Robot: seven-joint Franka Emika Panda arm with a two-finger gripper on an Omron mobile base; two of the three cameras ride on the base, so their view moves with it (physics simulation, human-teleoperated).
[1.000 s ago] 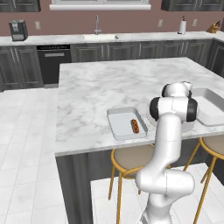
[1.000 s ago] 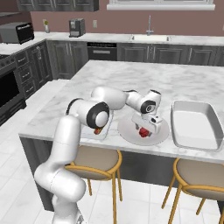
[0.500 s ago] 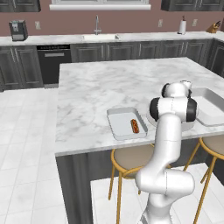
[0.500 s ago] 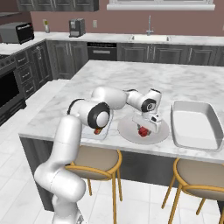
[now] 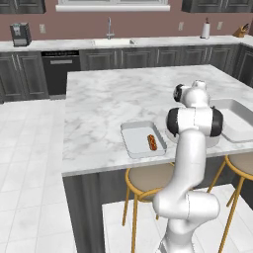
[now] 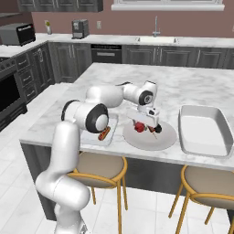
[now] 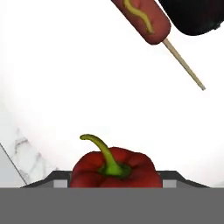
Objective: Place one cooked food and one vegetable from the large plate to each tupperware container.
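The tool (image 6: pixel 142 126) is low over the large plate (image 6: pixel 165 139), its fingers pinching the vegetable (image 7: pixel 113 169), a glossy red pepper with a curved green stem. In the hand view the dark pads sit on either side of the pepper's body, and the stem points up toward the camera. The pepper looks to be resting on the plate or just above it; which one I cannot tell.

Beyond it on the same plate lies a sausage on a stick (image 7: pixel 144 19) with a yellow squiggle on top, and a dark rounded thing (image 7: pixel 192 15) beside it.

On the desk (image 5: pixel 104 104), just beside the plate, the smaller tupperware container (image 5: pixel 136 143) already holds a hot dog (image 5: pixel 152 142). The larger container (image 6: pixel 203 130) stands on the plate's other side.

The pepper is probably light and hollow, with a firm but slick skin, so a squeeze across its widest shoulders should hold better than one near the tapering base. The stem is too thin and curved to grip. Too much force might dent the walls.
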